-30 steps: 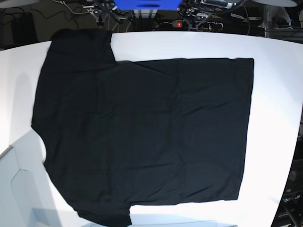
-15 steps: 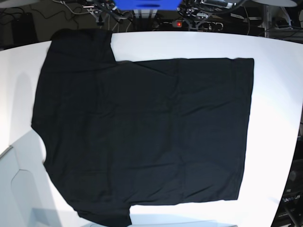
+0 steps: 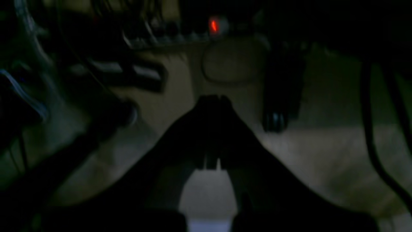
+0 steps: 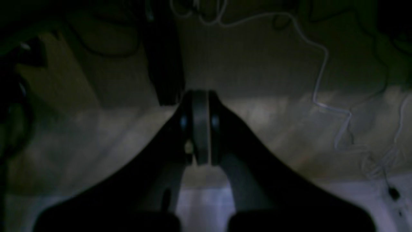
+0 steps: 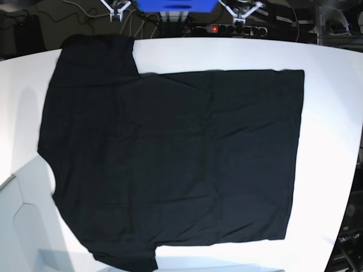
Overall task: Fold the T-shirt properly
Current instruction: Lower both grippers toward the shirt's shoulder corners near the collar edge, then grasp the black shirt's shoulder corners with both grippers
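The black T-shirt (image 5: 170,164) lies spread flat on the white table (image 5: 332,113), sleeves toward the left and hem toward the right. No print or tag shows. Neither gripper is over the table in the base view. In the dim left wrist view, my left gripper (image 3: 211,99) is shut with nothing between its fingers, facing floor and cables. My right gripper (image 4: 199,96) is likewise shut and empty, its pads pressed together, away from the cloth.
Behind the table's far edge are a blue box (image 5: 176,4), a power strip with a red light (image 5: 214,28) and tangled cables. A thin white cable (image 4: 322,64) trails across the floor. A pale grey panel (image 5: 22,226) sits at the lower left corner.
The dark arm parts at the top edge of the base view have drawn back, leaving only small white pieces. The T-shirt has not moved.
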### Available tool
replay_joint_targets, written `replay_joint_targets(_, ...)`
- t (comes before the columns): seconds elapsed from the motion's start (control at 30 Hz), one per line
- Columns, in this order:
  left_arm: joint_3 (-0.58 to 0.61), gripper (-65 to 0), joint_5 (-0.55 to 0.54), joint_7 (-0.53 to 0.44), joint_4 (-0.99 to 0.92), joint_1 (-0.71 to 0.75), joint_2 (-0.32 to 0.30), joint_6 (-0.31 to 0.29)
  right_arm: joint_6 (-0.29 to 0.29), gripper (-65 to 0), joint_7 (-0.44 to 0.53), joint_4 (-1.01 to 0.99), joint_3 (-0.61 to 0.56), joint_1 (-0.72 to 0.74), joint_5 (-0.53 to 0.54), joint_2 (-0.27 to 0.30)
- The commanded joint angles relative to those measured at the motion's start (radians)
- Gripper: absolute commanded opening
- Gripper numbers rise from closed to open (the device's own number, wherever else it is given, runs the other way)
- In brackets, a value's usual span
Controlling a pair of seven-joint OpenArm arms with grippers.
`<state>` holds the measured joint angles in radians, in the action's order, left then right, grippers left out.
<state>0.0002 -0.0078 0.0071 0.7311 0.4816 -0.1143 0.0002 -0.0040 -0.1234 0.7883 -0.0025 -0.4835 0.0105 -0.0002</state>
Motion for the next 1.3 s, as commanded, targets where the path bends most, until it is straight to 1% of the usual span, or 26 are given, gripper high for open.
replay_joint_targets(0.0,-0.001,-65.0,-0.001,-0.006,0.051,0.055,-0.012,-0.004,0.009,-65.0,0.003,0.073,-0.001,-0.047,0.003,0.001)
replay_joint_targets(0.2,-0.001,-65.0,-0.001,-0.006,0.382,0.248,-0.066,0.001,0.009,-65.0,-0.049,0.506,0.003,-0.268,0.003,0.010)
replay_joint_targets(0.3,-0.002,-65.0,-0.001,-0.008,0.516,0.331,-0.084,0.002,0.009,-65.0,-0.069,0.655,0.005,-0.341,0.001,0.030)
replay_joint_targets(0.37,-0.002,-65.0,-0.001,-0.012,0.612,0.386,-0.104,-0.002,0.009,-65.0,-0.069,0.741,0.005,-0.380,0.001,0.030)
replay_joint_targets(0.47,-0.002,-65.0,-0.001,-0.014,0.764,0.463,-0.117,0.001,0.009,-65.0,-0.069,0.877,0.006,-0.449,0.001,0.035)
replay_joint_targets(0.5,-0.006,-65.0,-0.001,-0.012,0.810,0.487,-0.117,0.001,0.009,-65.0,-0.069,0.931,0.006,-0.472,-0.001,0.042)
replay_joint_targets(0.57,-0.050,-65.0,-0.001,-0.012,0.893,0.530,-0.107,-0.004,0.009,-65.0,-0.074,1.035,0.006,-0.518,-0.001,0.045)
replay_joint_targets(0.67,-0.116,-64.8,-0.002,-0.008,1.000,0.569,-0.066,-0.006,0.009,-65.0,-0.123,1.187,0.006,-0.556,-0.001,0.050)
replay_joint_targets(0.7,-0.139,-63.8,-0.002,-0.006,1.033,0.576,-0.055,-0.006,0.009,-65.0,-0.143,1.224,0.006,-0.562,-0.001,0.050)
replay_joint_targets(0.77,-0.171,-59.0,-0.002,-0.006,1.085,0.586,-0.041,-0.006,0.009,-65.0,-0.160,1.252,0.006,-0.562,-0.001,0.049)
replay_joint_targets(0.9,-0.213,-45.4,-0.007,-0.006,1.177,0.599,-0.031,-0.006,0.009,-64.5,-0.161,1.250,0.006,-0.556,-0.002,0.050)
replay_joint_targets(0.97,-0.236,-40.9,-0.050,-0.006,1.206,0.599,-0.031,-0.006,0.009,-60.3,-0.161,1.252,0.006,-0.550,-0.002,0.050)
replay_joint_targets(1.0,-0.253,-39.5,-0.088,-0.006,1.214,0.596,-0.031,-0.006,0.009,-57.2,-0.161,1.252,0.006,-0.545,-0.002,0.050)
replay_joint_targets(1.1,-0.314,-38.3,-0.222,-0.006,1.218,0.566,-0.041,-0.007,0.009,-47.1,-0.161,1.253,0.006,-0.515,-0.002,0.050)
replay_joint_targets(1.17,-0.348,-38.3,-0.283,-0.005,1.218,0.547,-0.052,-0.007,0.009,-41.4,-0.161,1.253,0.006,-0.498,-0.002,0.050)
replay_joint_targets(1.27,-0.377,-37.7,-0.350,-0.005,1.218,0.535,-0.078,-0.007,0.009,-36.9,-0.163,1.253,0.006,-0.487,-0.002,0.050)
